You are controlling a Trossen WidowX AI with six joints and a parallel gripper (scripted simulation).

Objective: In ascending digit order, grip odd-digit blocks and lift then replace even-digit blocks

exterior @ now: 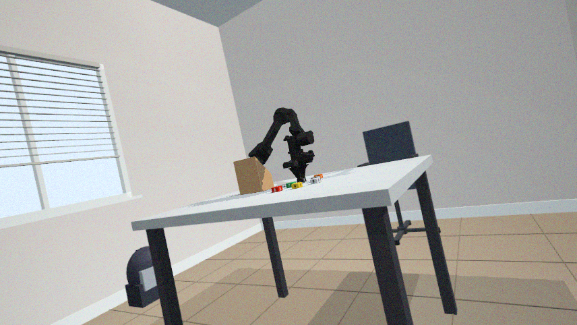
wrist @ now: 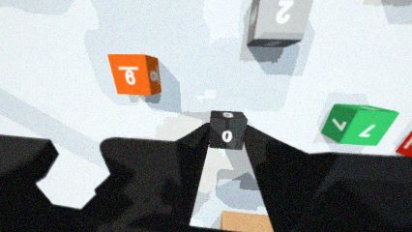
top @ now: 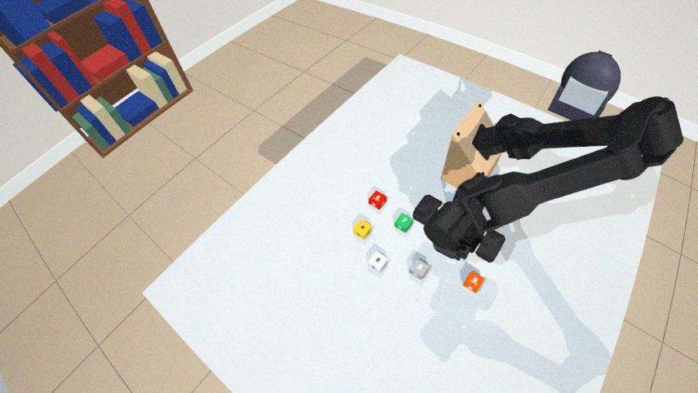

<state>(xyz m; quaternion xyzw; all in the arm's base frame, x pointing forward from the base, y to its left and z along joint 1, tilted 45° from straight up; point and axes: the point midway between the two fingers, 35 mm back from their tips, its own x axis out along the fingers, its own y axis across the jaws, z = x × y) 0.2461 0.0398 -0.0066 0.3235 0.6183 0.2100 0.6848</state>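
Observation:
My gripper (exterior: 300,180) (wrist: 226,128) is shut on the black block (wrist: 236,140) showing 0, which sits between the fingertips at or very slightly above the table; the exact gap is hard to tell. The arm hides this block in the top view. The grey block (top: 419,268) (wrist: 290,29) shows 2, the yellow block (top: 362,229) (exterior: 296,185) 4, and the green block (top: 403,222) (wrist: 372,127) 7. The white block (top: 377,261) (exterior: 315,181) looks like 8. The red block (top: 377,199) (exterior: 276,189) seems an underlined 6, the orange block (top: 474,282) (wrist: 127,84) an underlined 9.
A tan wooden box-like object (top: 469,121) (exterior: 249,177) stands on the white table (top: 244,293) (exterior: 343,197) beside the arm's base. The grey and orange blocks lie on one side of the gripper, the green and red blocks on another.

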